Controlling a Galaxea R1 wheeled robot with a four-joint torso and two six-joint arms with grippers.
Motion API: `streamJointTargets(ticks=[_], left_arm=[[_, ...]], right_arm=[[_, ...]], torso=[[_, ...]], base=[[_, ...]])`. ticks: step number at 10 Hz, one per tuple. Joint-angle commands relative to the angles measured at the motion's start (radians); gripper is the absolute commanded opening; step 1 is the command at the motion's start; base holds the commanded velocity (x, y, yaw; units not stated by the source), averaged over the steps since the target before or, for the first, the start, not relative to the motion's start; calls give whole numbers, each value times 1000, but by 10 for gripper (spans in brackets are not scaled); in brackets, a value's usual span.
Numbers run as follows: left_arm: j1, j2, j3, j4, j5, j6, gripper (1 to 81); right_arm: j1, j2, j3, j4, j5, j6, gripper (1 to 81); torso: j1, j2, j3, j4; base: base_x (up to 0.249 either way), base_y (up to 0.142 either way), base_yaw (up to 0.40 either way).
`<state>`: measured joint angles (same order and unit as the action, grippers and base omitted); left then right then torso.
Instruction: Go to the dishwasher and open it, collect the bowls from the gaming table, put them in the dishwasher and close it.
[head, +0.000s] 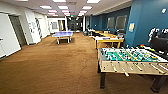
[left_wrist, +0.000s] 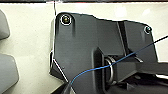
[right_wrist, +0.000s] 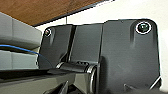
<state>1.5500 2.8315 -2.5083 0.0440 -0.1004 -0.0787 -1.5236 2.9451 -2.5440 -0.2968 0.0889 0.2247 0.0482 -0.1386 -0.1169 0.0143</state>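
Observation:
The gaming table (head: 109, 42), with yellow sides and a pale top, stands along the right wall beyond the green-field football table (head: 130, 60). Small things lie on its top, too blurred to name as bowls. The dishwasher is out of view. In both wrist views my arms sit tucked against the robot's own dark plate, with a blue cable (left_wrist: 100, 68) running across it.
Wide brown carpet (head: 55, 65) stretches ahead. A blue table-tennis table (head: 62, 34) stands mid-room further on. White walls and doors line the left, a blue wall the right. More tables and dark chairs sit along the right side.

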Motion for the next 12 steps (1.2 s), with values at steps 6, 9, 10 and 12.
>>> streamJointTargets(ticks=[6, 9, 10, 12], left_arm=[[-34, -15, -6, -10, 56, 0, 811], [-34, -15, -6, -12, 56, 0, 811], [-34, -15, -6, -10, 56, 0, 811], [-34, -13, -6, -10, 57, 0, 811]], right_arm=[[44, -2, 5, -18, -41, -4, 811], [45, -1, 6, -19, -43, -5, 811], [45, -1, 5, -22, -43, -4, 811], [42, -1, 4, -25, -41, -5, 811]], torso=[[0, 0, 0, 0], [0, 0, 0, 0], [0, 0, 0, 0], [0, 0, 0, 0]], base=[[117, 0, 0], [136, 0, 0], [138, 0, 0], [140, 33, 0]])
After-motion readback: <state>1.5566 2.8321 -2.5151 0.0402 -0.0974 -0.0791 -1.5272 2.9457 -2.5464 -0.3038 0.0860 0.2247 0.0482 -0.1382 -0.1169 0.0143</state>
